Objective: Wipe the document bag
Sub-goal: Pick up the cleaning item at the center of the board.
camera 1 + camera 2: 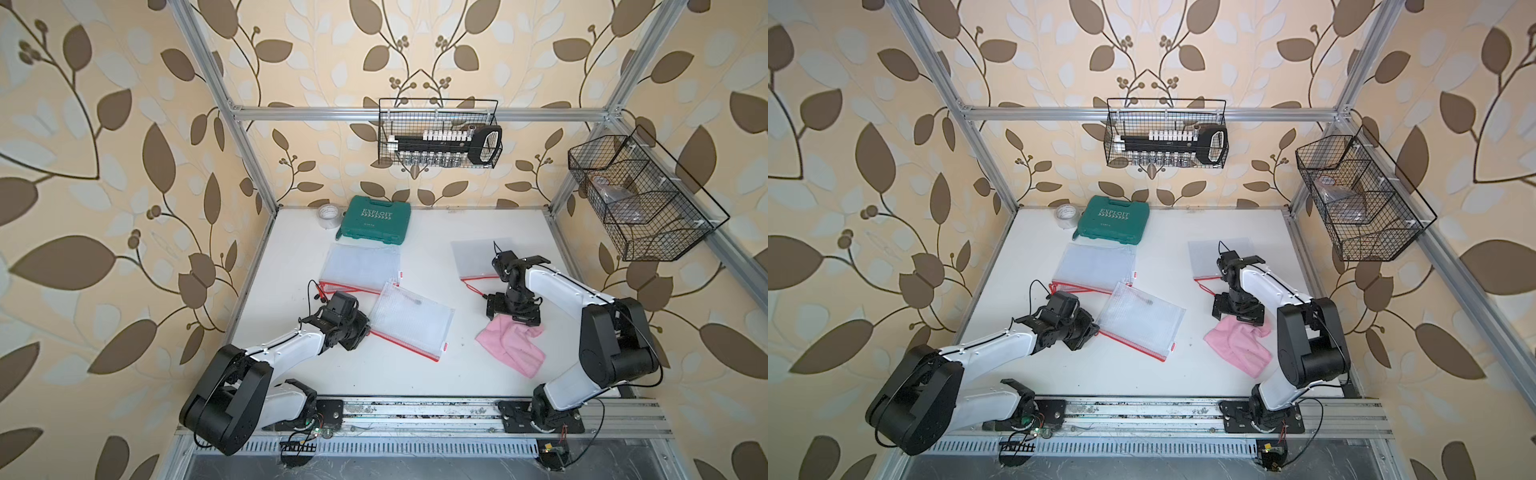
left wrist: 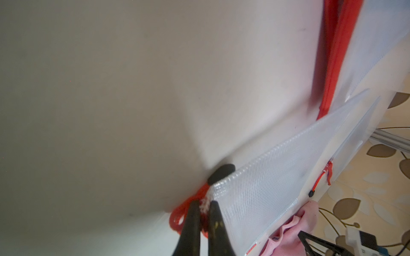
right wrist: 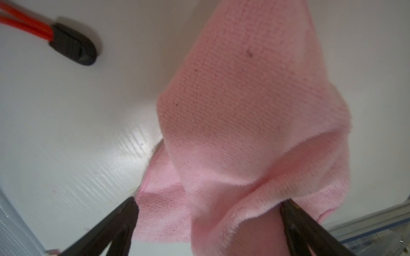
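On the white table (image 1: 415, 382), the mesh document bag (image 1: 409, 322) lies tilted mid-table, one corner over a second bag (image 1: 357, 264). The back wire basket (image 1: 385, 124) holds a socket rack (image 1: 432, 144). What the side basket (image 1: 665, 245) holds is unclear. The left gripper (image 2: 203, 205) pinches the bag's red-edged corner. The right gripper (image 3: 208, 204) gapes wide astride the pink cloth (image 1: 509, 345), gripping nothing.
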You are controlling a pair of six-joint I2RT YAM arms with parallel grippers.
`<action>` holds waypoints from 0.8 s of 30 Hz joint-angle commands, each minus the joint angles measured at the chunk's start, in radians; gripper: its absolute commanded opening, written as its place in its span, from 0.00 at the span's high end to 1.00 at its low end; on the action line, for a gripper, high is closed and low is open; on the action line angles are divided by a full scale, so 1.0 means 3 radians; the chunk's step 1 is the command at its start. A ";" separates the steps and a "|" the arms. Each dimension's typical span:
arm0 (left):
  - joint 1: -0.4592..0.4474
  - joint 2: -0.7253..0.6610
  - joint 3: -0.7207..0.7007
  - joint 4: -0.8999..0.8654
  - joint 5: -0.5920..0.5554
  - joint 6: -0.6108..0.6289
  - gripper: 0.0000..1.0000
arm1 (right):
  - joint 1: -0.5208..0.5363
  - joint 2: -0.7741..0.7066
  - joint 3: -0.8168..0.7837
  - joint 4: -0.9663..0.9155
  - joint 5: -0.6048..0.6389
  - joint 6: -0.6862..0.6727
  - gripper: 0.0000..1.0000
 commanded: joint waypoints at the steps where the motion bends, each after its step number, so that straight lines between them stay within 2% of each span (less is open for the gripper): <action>1: -0.0037 0.0021 -0.0059 0.0119 -0.0110 -0.0181 1.00 | -0.0005 0.0101 -0.0257 0.0258 -0.0233 0.0113 0.02; 4: -0.0040 0.0029 -0.0074 0.0113 -0.0111 -0.0195 1.00 | -0.0002 0.0128 -0.0458 0.0437 -0.0387 0.0196 0.07; 6: -0.0042 0.0029 -0.0081 0.0118 -0.0105 -0.0206 1.00 | 0.0007 0.0086 -0.0522 0.0472 -0.0388 0.0241 0.20; 8: -0.0042 0.0033 -0.0094 0.0118 -0.0101 -0.0202 1.00 | 0.0003 0.0007 -0.0549 0.0492 -0.0407 0.0226 0.39; 9: -0.0042 0.0039 -0.0099 0.0113 -0.0101 -0.0201 1.00 | 0.0003 -0.0029 -0.0554 0.0489 -0.0418 0.0214 0.53; 10: -0.0042 0.0051 -0.0103 0.0123 -0.0100 -0.0200 1.00 | 0.0004 -0.0076 -0.0544 0.0472 -0.0411 0.0203 0.75; 11: -0.0042 0.0068 -0.0105 0.0128 -0.0094 -0.0198 1.00 | 0.0016 -0.0142 -0.0520 0.0425 -0.0397 0.0186 0.91; 12: -0.0042 0.0083 -0.0101 0.0132 -0.0086 -0.0197 1.00 | 0.0050 -0.0218 -0.0488 0.0372 -0.0371 0.0164 0.99; 15: -0.0042 0.0115 -0.0080 0.0124 -0.0075 -0.0160 1.00 | 0.0307 -0.0511 -0.0198 0.0003 -0.0263 0.0109 1.00; 19: -0.0042 0.0131 -0.0033 0.0040 -0.0095 -0.0070 1.00 | 0.0969 -0.0716 0.0473 -0.0170 -0.0450 0.0061 1.00; 21: -0.0042 0.0126 -0.0028 0.0022 -0.0102 -0.0068 1.00 | 0.1211 -0.0496 0.0783 -0.0063 -0.0755 0.0012 1.00; 24: -0.0042 0.0106 -0.0008 -0.0048 -0.0129 -0.0044 1.00 | 0.1583 0.0092 0.1285 0.0147 -0.1003 -0.0140 1.00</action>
